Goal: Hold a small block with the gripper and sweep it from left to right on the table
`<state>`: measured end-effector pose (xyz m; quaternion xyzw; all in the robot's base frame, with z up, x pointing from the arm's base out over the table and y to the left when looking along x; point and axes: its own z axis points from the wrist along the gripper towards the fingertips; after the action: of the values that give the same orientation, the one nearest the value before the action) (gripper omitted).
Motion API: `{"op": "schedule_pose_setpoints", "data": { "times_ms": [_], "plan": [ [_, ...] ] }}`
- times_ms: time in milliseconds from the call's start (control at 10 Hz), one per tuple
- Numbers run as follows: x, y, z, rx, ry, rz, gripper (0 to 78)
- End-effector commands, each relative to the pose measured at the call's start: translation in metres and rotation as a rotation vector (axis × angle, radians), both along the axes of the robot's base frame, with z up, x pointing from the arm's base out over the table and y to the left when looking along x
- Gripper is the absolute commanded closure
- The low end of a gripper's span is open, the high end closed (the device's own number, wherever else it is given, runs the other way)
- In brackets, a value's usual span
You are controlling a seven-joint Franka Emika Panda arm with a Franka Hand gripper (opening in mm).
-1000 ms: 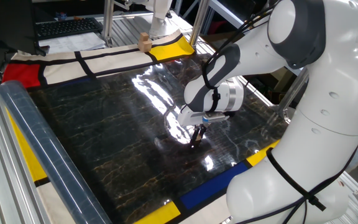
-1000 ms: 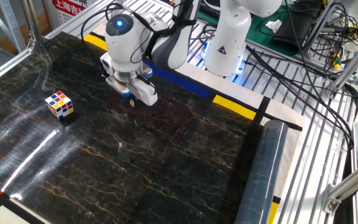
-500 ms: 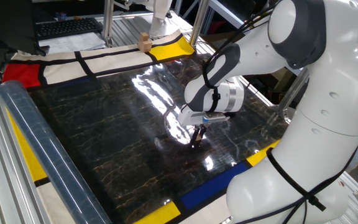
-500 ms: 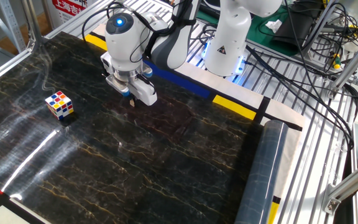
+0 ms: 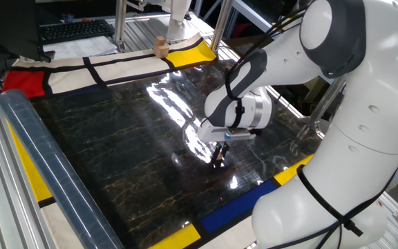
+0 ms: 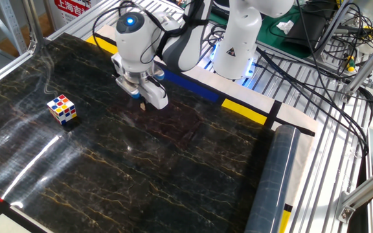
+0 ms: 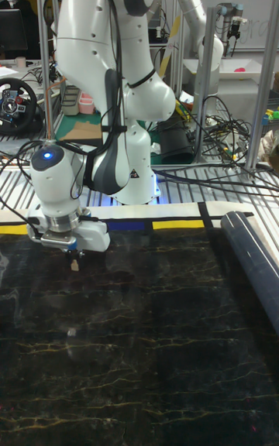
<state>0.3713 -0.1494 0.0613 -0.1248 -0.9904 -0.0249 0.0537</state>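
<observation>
My gripper (image 6: 143, 103) points straight down at the table (image 6: 141, 175), near its edge on the robot's side. It is shut on the small block (image 6: 144, 106), a tiny tan cube that sits at the fingertips right at the glossy black surface. In the tall fixed view the small block (image 7: 75, 265) shows as a tan speck under the gripper (image 7: 74, 259), at the left of the table (image 7: 155, 337). From the opposite side the gripper (image 5: 218, 158) hides the block between its dark fingers.
A multicoloured puzzle cube (image 6: 62, 109) stands on the table, apart from the gripper. A larger tan wooden block (image 5: 160, 45) rests on the far white border. A dark rolled tube (image 6: 271, 175) lies along one table edge. Metal framing and cables surround the table.
The gripper has slid a short way across the table with the small block in it, away from the puzzle cube. The cube and the larger block have not moved.
</observation>
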Motion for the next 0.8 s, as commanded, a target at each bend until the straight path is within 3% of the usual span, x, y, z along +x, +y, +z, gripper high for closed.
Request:
{"op": "schedule_pose_setpoints", "data": {
  "times_ms": [100,400,800],
  "plan": [
    [-0.0022,0.0017,-0.0002,-0.003,-0.004,-0.008,76.4],
    [-0.0022,0.0017,-0.0002,-0.019,-0.015,0.014,76.4],
    [-0.0022,0.0017,-0.0002,-0.011,-0.013,0.097,76.4]
  ]
}}
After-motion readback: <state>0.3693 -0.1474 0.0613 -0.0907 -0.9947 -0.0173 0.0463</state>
